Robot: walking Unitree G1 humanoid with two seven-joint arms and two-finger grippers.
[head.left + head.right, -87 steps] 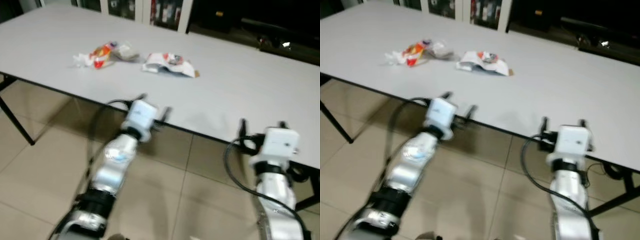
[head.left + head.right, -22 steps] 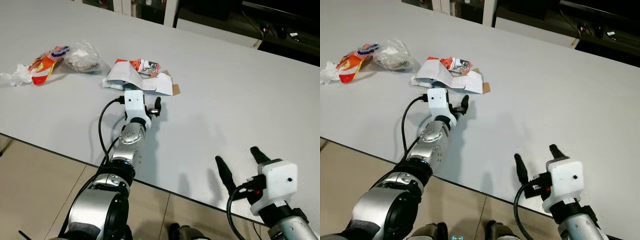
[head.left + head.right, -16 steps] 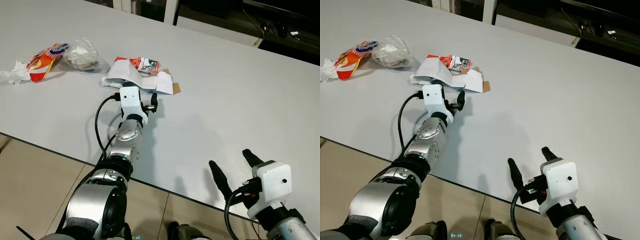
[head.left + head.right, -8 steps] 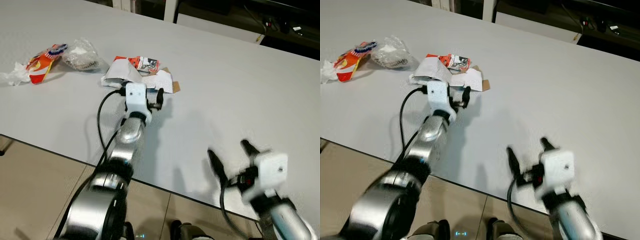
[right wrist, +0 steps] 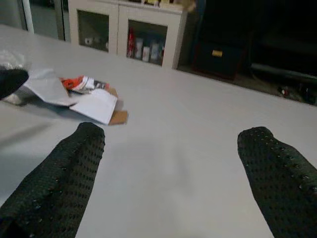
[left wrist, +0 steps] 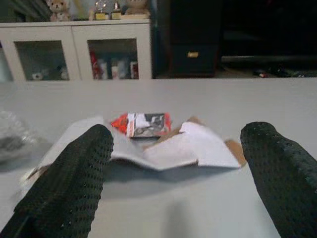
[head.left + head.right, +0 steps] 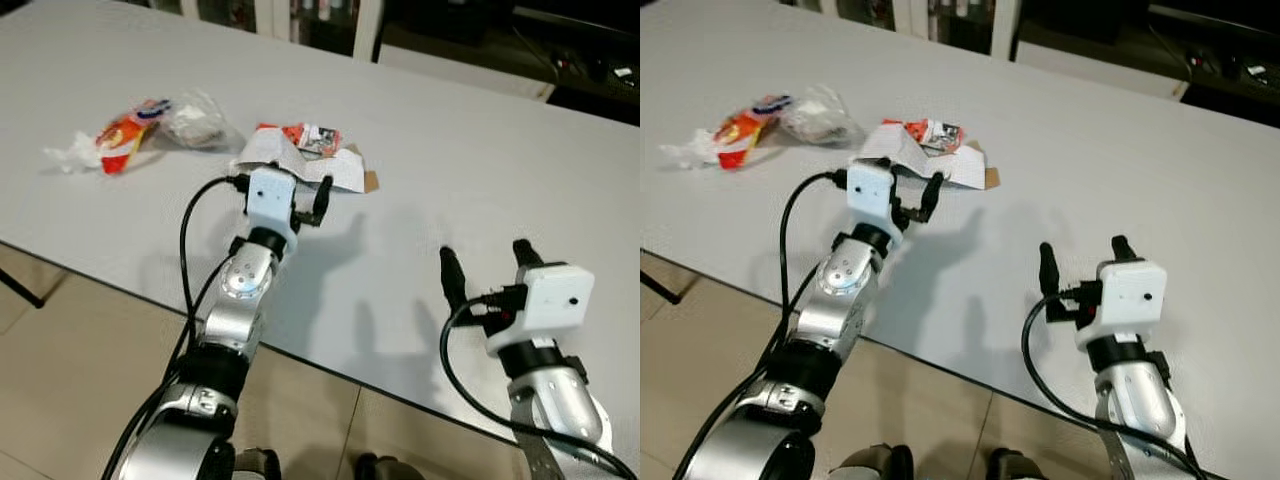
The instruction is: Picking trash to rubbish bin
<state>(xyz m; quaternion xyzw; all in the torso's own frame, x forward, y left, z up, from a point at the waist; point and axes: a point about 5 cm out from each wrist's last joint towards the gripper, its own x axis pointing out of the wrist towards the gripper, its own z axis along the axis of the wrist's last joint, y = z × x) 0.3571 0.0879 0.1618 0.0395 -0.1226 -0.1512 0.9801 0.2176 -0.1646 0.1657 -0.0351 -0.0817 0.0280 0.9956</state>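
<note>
A torn white wrapper with a red label (image 7: pixel 305 158) lies crumpled on the grey table (image 7: pixel 480 150). Left of it are a crumpled clear plastic bag (image 7: pixel 196 122) and an orange snack wrapper (image 7: pixel 122 131). My left gripper (image 7: pixel 298 192) hovers low over the table just short of the white wrapper, open, and the wrapper (image 6: pixel 163 148) sits ahead between its fingers (image 6: pixel 64 183). My right gripper (image 7: pixel 485 256) is open over bare table near the front edge, holding nothing, well to the right of the trash.
The table's front edge (image 7: pixel 330 365) runs across below both arms, with beige tiled floor (image 7: pixel 70 330) under it. White glass-door cabinets (image 6: pixel 74 54) and dark furniture (image 5: pixel 223 44) stand beyond the far side. The table's right half is bare.
Both arms were below the table's edge 5.4 s ago and are now over its top. In the last second the view shifted; the right gripper moved further in from the edge.
</note>
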